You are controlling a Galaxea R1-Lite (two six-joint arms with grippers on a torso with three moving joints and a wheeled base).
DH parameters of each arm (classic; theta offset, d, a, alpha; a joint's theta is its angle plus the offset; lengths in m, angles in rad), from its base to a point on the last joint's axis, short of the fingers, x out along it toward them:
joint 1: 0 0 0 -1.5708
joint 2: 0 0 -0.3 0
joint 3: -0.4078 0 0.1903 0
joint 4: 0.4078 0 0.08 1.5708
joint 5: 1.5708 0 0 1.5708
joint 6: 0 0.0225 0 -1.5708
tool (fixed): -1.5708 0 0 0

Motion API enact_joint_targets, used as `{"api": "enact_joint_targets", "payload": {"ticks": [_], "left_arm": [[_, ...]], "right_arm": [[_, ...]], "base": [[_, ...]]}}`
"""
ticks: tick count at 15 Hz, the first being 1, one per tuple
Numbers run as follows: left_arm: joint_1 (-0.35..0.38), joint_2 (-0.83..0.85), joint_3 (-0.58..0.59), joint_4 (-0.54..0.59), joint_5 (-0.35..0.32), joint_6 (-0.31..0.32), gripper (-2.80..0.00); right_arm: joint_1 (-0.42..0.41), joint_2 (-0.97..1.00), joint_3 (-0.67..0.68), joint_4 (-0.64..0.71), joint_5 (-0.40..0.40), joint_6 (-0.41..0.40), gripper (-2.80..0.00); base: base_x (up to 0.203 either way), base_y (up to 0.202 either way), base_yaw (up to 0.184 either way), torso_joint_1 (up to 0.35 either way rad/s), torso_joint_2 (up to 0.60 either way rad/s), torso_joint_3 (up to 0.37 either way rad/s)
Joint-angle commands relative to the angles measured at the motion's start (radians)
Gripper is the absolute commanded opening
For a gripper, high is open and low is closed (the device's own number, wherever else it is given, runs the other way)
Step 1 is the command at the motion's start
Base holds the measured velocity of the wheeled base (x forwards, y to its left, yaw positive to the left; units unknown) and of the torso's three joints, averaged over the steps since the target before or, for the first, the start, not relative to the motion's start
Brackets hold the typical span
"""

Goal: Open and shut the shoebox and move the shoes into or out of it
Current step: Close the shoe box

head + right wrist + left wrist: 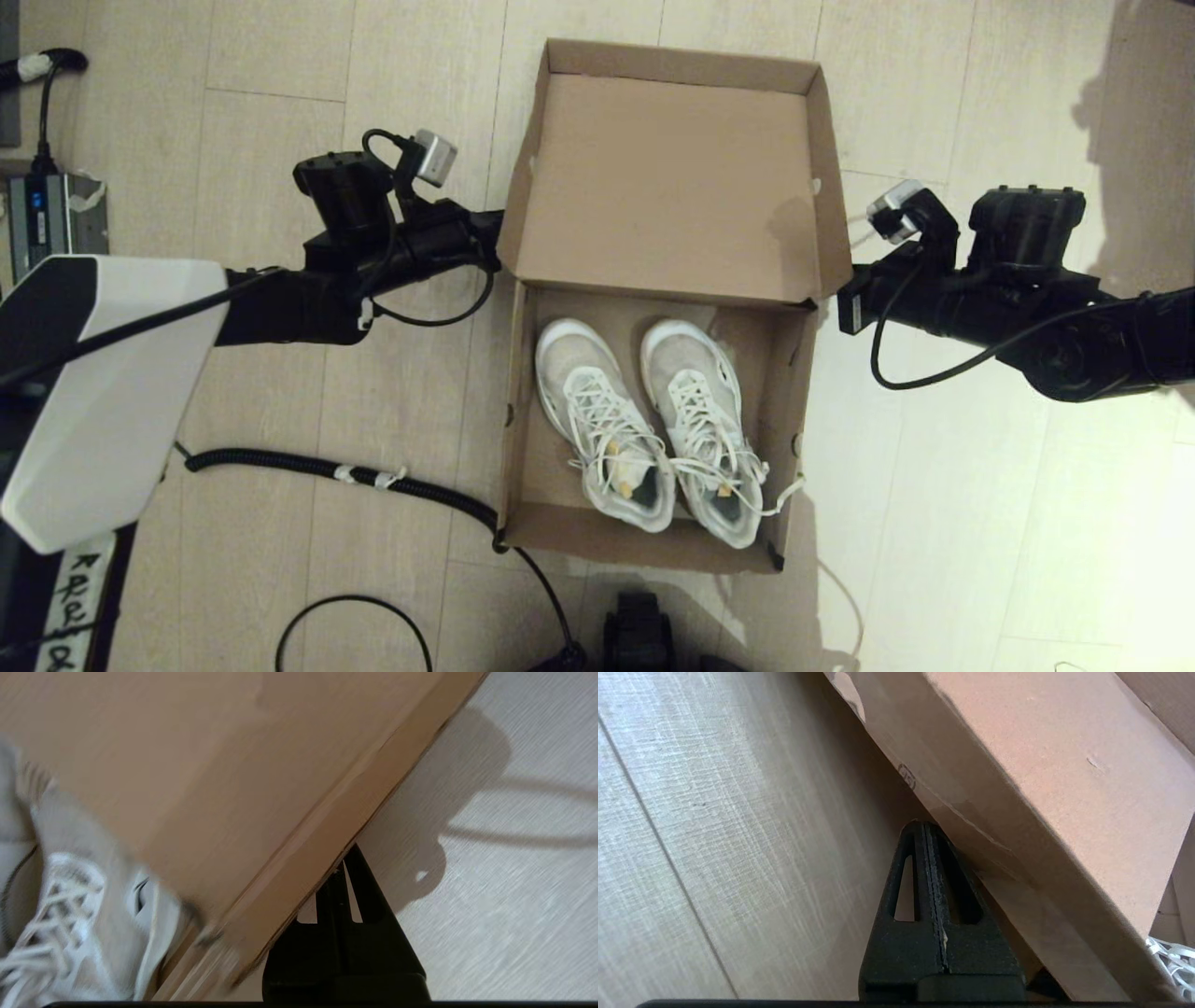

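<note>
Everything here hangs off the shoebox (653, 373), so I will place things by it. On its left side, the left gripper (927, 833) has its 2 fingers pressed flat together with nothing between them, the tips tucked up against the underside of the lid's (667, 177) left flap. The lid stands raised, hinged along the far edge of the box, its plain inside facing up and towards the robot.

In the middle, inside the open box, lie the shoes (649, 425): 2 white lace-up sneakers side by side, toes towards the hinge and heels towards the near wall, so their long axis runs from the near wall to the hinge (a loose lace trails over the right wall).

On the right side of the box, the right gripper (345, 863) mirrors the other one, its fingers likewise closed on nothing, the tips lodged under the lid's right flap.

To my eye, the relation that matters is that the lid sits between the 2 grippers, resting on their tips, each about equally near its own flap. The shoes lie below and nearer the robot than either tip.
</note>
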Motion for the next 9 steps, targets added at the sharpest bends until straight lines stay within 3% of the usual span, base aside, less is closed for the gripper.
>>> {"api": "enact_joint_targets", "payload": {"ticks": [1,9], "left_arm": [[0.0,0.004,-0.001,-0.004,-0.004,0.0,-2.8],[-0.012,-0.018,-0.007,-0.004,-0.004,0.0,-2.8]], "right_arm": [[0.0,0.031,-0.04,-0.004,0.003,-0.001,-2.8],[0.0,0.03,-0.098,-0.002,-0.005,-0.001,-2.8]], "base": [[0.0,0.0,0.0,0.0,0.0,0.0],[0.0,0.0,0.0,0.0,0.0,0.0]]}}
